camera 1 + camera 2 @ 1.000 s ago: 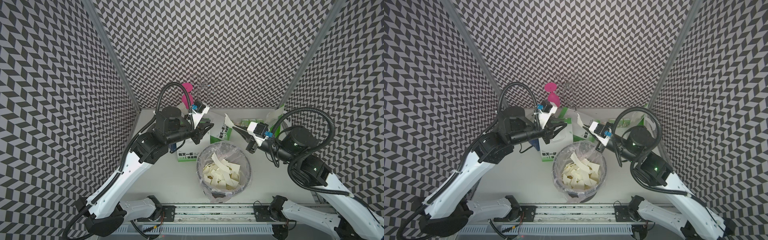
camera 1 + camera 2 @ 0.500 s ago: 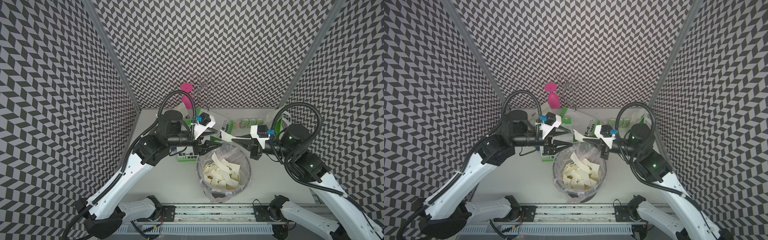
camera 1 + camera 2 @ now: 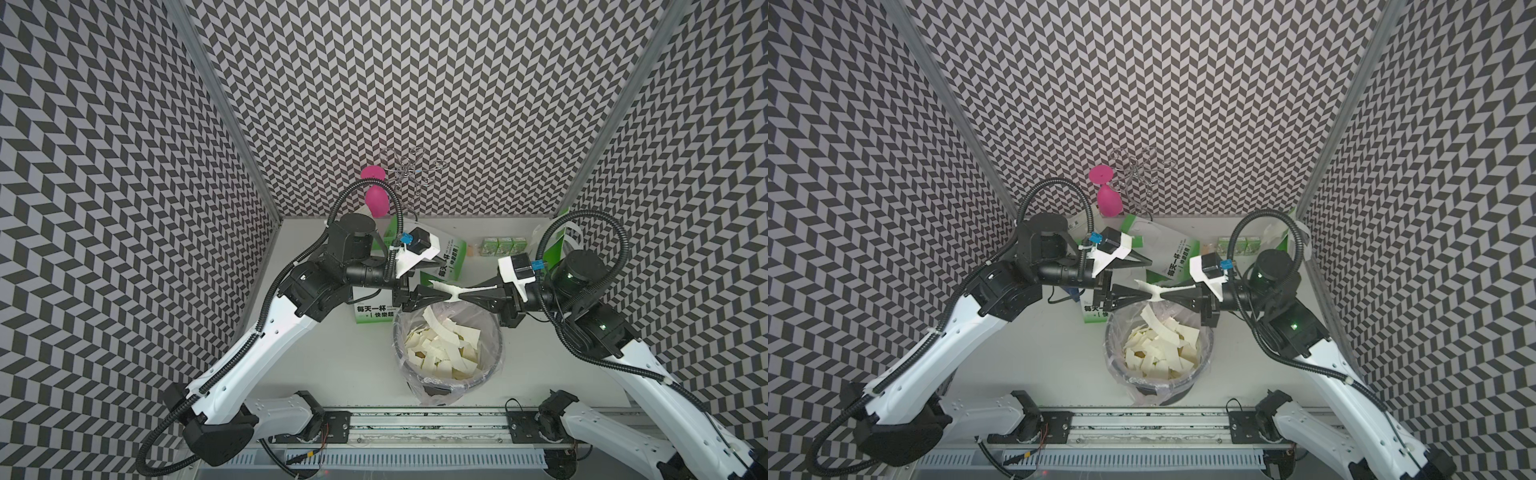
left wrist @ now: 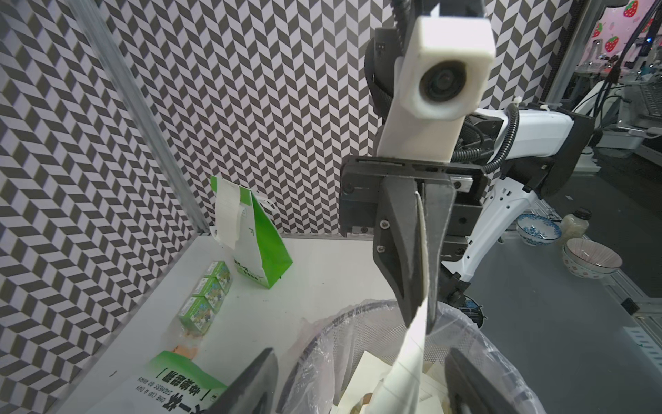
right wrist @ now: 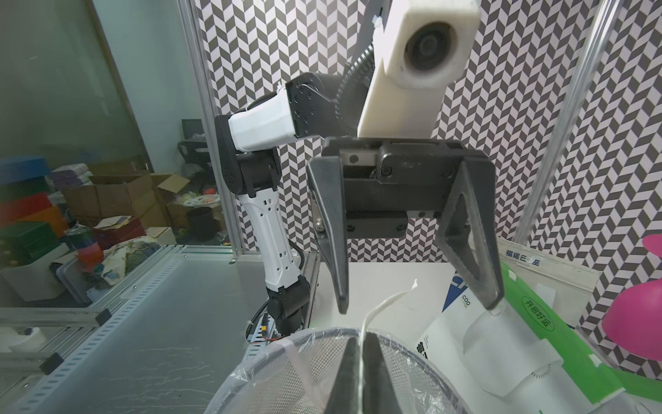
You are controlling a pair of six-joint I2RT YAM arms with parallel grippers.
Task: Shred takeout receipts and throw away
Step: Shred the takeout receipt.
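The pale bench (image 3: 332,368) is enclosed on three sides by chevron-patterned walls (image 3: 415,83). Towards its front edge a wire-mesh basket (image 3: 500,340) lined with clear plastic is set, and cream torn scraps (image 3: 440,349) are heaped inside it.

Three green-and-white paper bags are seen around the basket. An upright bag (image 3: 556,245) is placed in the rear corner on the right arm's side. A flat bag (image 3: 452,254) is laid behind the basket. A printed bag (image 3: 371,314) is stood just beside the basket, partly covered by the left arm. A white receipt slip (image 4: 227,215) is seen hanging over the top of the upright bag.

At the back wall a wire rack (image 3: 409,170) is placed, with a pink stemmed cup (image 3: 376,201) beside it.

Above the basket's rear rim the two end effectors are pointed at each other, almost tip to tip. The right end effector (image 3: 460,298) is clamped tightly on a narrow receipt strip (image 3: 441,286), which is held on edge over the basket. The left end effector (image 3: 1147,279) is spread wide, and its fingers (image 5: 336,258) are placed on either side of the strip's curled free end. In the right wrist view neither left finger is seen touching the paper.

Three small green cartons (image 3: 503,246) are lined up in a row between the flat bag and the upright bag.
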